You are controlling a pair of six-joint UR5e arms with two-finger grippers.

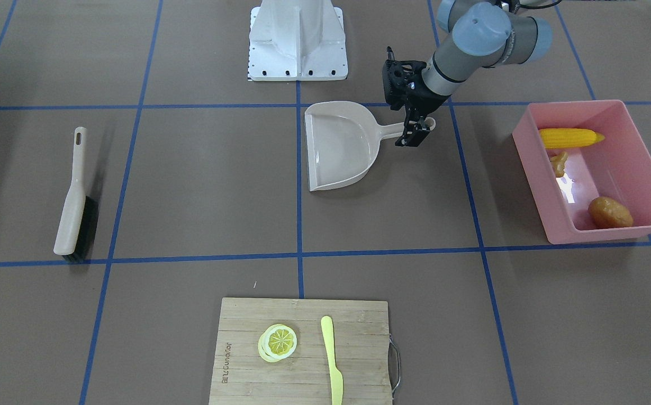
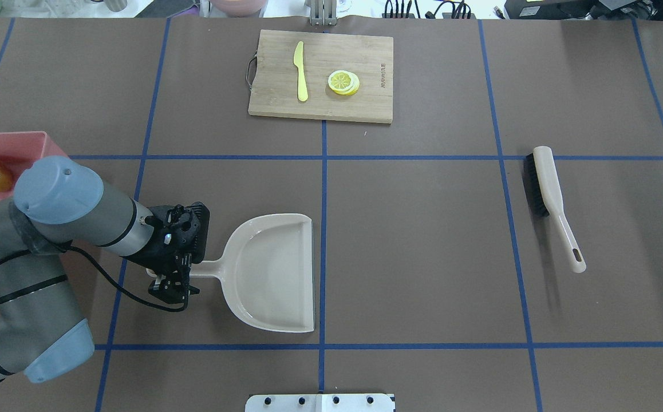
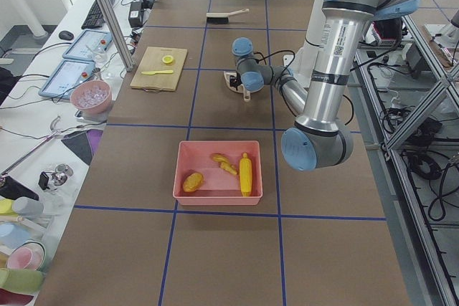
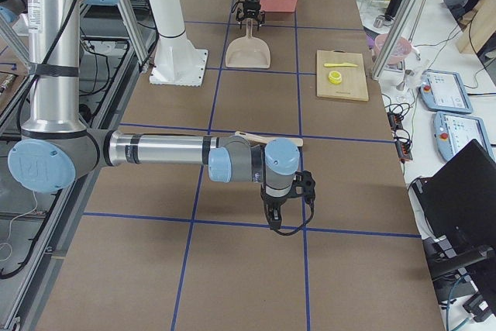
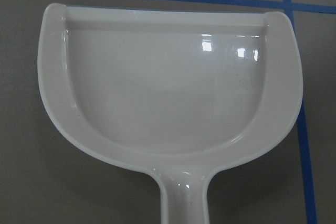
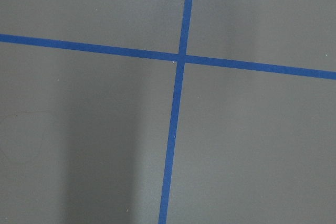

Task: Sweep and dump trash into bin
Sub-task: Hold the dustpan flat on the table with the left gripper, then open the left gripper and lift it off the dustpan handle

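Since corn (image 1: pixel 570 137), ginger (image 1: pixel 559 163), potato (image 1: pixel 610 212) lie in bin (image 1: pixel 612 233), they read as light, hard, prone to roll: sweep, not pinch. L gripper (image 1: pixel 412 140) over dustpan (image 1: pixel 337 146) handle, grip unclear; R gripper (image 4: pixel 277 221): open and empty.

A brown desk (image 2: pixel 423 257) was marked off by blue tape lines (image 2: pixel 323 171). At its far edge a wooden cutting board (image 2: pixel 274 100) was laid, with a yellow knife (image 2: pixel 300 71) on its left part and stacked lemon slices (image 2: pixel 343 82) to the right of the knife, apart from it. A beige dustpan (image 2: pixel 274 274) was set flat just left of the centre line, its mouth turned rightward. A beige brush (image 2: pixel 552 203) was laid well to the right.
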